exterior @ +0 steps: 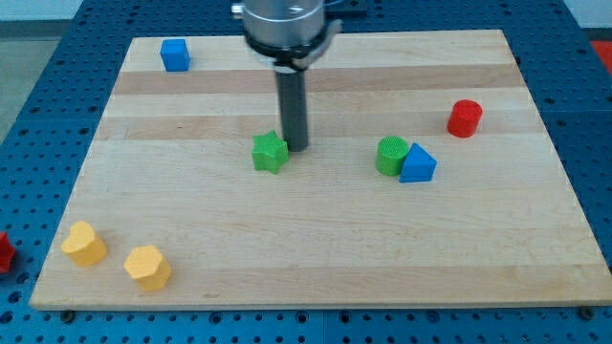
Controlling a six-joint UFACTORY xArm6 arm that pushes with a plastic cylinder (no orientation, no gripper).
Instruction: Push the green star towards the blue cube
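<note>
Rod (293, 105) and star meet at the middle of your desk (316, 248): your tip (296, 149) stands just beside the green star (270, 152), at the star's right and slightly far side, touching it or very nearly so; the gap is too fine to judge. The rod hangs straight down from a round silver and black mount (285, 24) at the far edge of the scene. Your tool here is that bare rod and nothing else, so it has no parts to stand apart, together or clamped on anything; it grips nothing and only rests against the star's flank.

The green star sits flat on the pale wood, a little left of centre. The blue cube (175, 54) lies well apart from it, in the far left corner of the desk, with open wood between the two.

To your right, a green cylinder (391, 156) and a blue wedge-shaped block (418, 164) sit touching each other, the blue one on the right. Farther right and a little farther back, a red cylinder (465, 118) stands alone. In the near left corner, two yellow blocks lie near each other: a yellow heart-like block (84, 244) on the left and a yellow hexagonal block (148, 268) to its right and slightly nearer. A sliver of something red (4, 252) shows off the desk at the left edge, on the blue pegboard (38, 57) that carries the desk.
</note>
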